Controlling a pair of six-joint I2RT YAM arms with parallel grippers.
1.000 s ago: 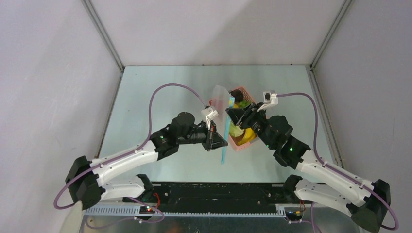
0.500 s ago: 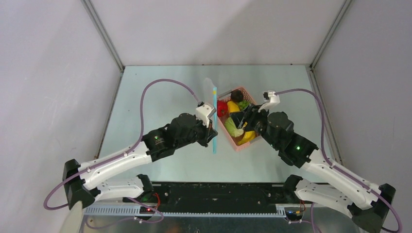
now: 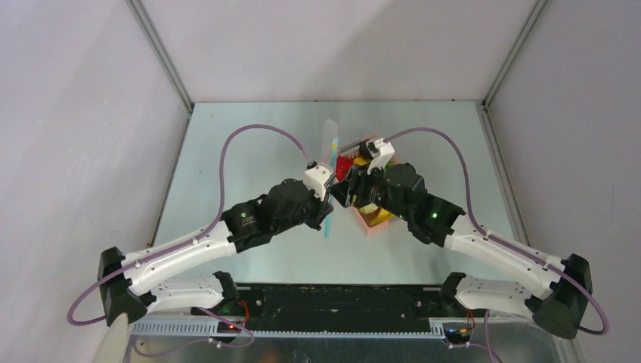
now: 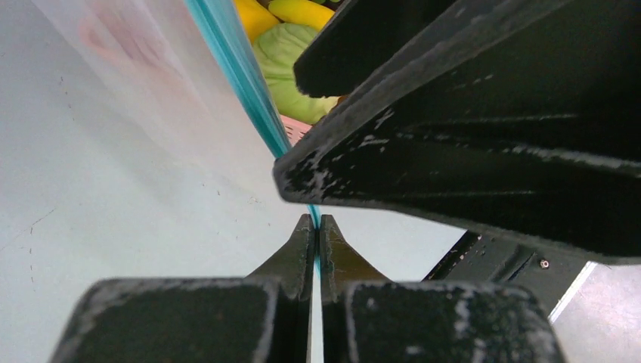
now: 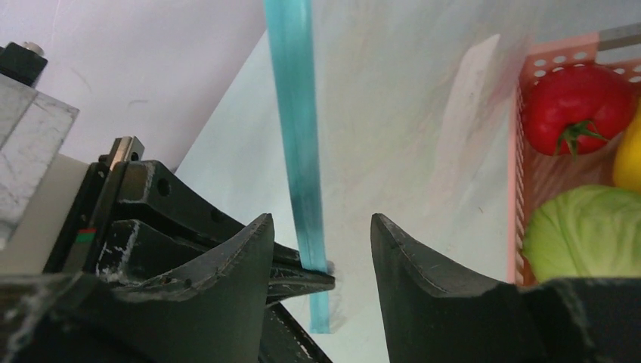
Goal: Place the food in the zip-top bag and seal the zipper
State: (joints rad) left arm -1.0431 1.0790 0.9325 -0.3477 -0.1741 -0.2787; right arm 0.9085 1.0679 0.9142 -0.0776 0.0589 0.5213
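Status: early stage, no item loaded.

Left claw (image 4: 317, 227): fully closed, pinching the zipper (image 5: 295, 91) near its lower end. By that grip it holds the zip-top bag (image 5: 393, 91) on edge above the counter (image 3: 249, 128), just beside the pink basket (image 5: 521, 189).

Right claw (image 5: 321, 223): partly open and holding nothing. Its two fingers stand either side of the blue strip, just above the left claw's pinch. I see a gap on both sides, so I judge that it has not gripped.

Food: all that I can see lies in the basket. The right wrist view shows the red round fruit (image 5: 578, 98), the cabbage (image 5: 586, 231) and a yellow piece (image 5: 629, 159). The left wrist view adds the banana (image 4: 302, 11). I see nothing inside the clear film of the bag. Grapes and dark pieces I cannot make out; the right arm hides much of the basket from above.

Mouth of the bag: the strip reads as one flat band, so I judge it shut, though I cannot confirm this along its length.

Outstanding: open the mouth, transfer every item, press the zipper closed.
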